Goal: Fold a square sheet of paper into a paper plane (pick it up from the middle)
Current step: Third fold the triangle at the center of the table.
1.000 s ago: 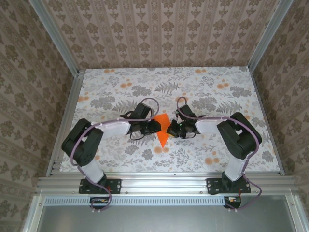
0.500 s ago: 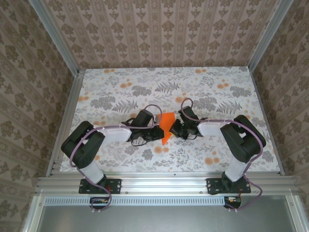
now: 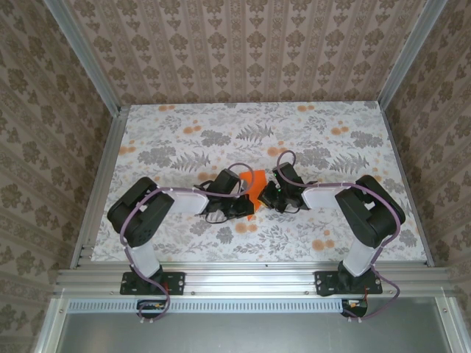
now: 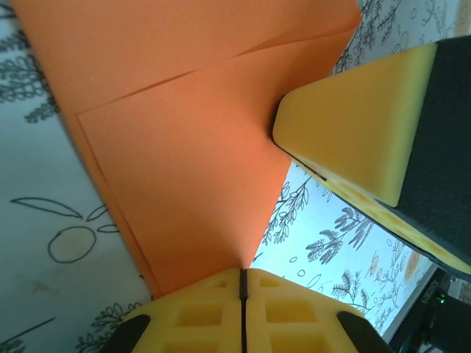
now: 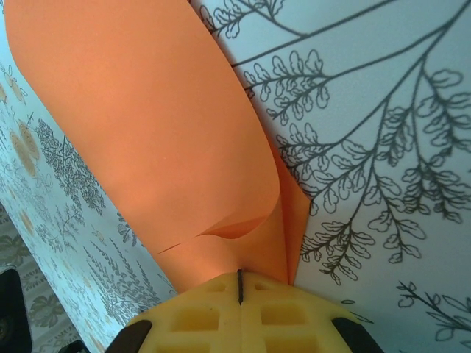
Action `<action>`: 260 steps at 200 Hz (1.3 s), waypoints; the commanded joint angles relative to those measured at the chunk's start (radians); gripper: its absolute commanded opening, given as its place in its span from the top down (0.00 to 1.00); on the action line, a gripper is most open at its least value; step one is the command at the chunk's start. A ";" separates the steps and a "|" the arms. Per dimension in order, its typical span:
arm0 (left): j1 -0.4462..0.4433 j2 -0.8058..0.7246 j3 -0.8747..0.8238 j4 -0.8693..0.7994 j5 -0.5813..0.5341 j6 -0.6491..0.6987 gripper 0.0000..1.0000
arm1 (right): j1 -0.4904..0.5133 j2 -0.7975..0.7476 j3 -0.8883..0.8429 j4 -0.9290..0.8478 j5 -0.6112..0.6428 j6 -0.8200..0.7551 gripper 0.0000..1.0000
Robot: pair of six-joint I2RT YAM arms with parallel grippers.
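Note:
The square sheet of paper (image 3: 255, 184) is bright orange, folded into a creased pointed shape, and lying between both arms at the table's middle. In the left wrist view the paper (image 4: 184, 132) narrows to a corner that runs into the seam of my left gripper (image 4: 241, 278), whose yellow fingers are pressed together on it. My right gripper (image 5: 240, 285) is shut on another edge, where a layer of the paper (image 5: 140, 110) curls loose. A yellow finger of the right gripper (image 4: 353, 132) presses the sheet from the right. In the top view the left gripper (image 3: 248, 209) and the right gripper (image 3: 262, 197) almost touch.
A floral tablecloth (image 3: 184, 132) covers the table, with small orange flower prints. Patterned walls and metal frame posts (image 3: 99, 73) close in the back and sides. Both arms' cables loop above the wrists.
My left gripper has moved right towards the paper's lower tip and closed on it. The paper now looks shorter and more bunched between the two grippers. The right gripper has barely moved.

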 commanded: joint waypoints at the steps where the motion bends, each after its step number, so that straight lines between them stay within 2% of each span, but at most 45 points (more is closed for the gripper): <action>1: -0.006 0.018 0.020 -0.124 -0.059 0.023 0.94 | 0.005 0.028 -0.010 -0.060 0.026 -0.034 0.93; 48: -0.002 0.031 0.013 -0.170 -0.081 0.029 0.97 | -0.020 -0.033 0.017 -0.026 -0.088 -0.222 0.91; 118: -0.004 0.044 0.032 -0.192 -0.088 0.036 1.00 | 0.025 0.004 0.002 -0.046 -0.142 -0.225 0.92; 134: -0.004 0.041 0.034 -0.197 -0.091 0.037 1.00 | 0.021 0.014 0.011 -0.093 -0.119 -0.245 0.92; 219: -0.003 0.023 0.001 -0.245 -0.099 0.068 1.00 | -0.124 0.080 0.076 -0.186 -0.063 -0.384 0.92; 260: -0.004 0.031 -0.026 -0.246 -0.091 0.070 1.00 | -0.188 0.100 0.107 -0.191 -0.098 -0.449 0.92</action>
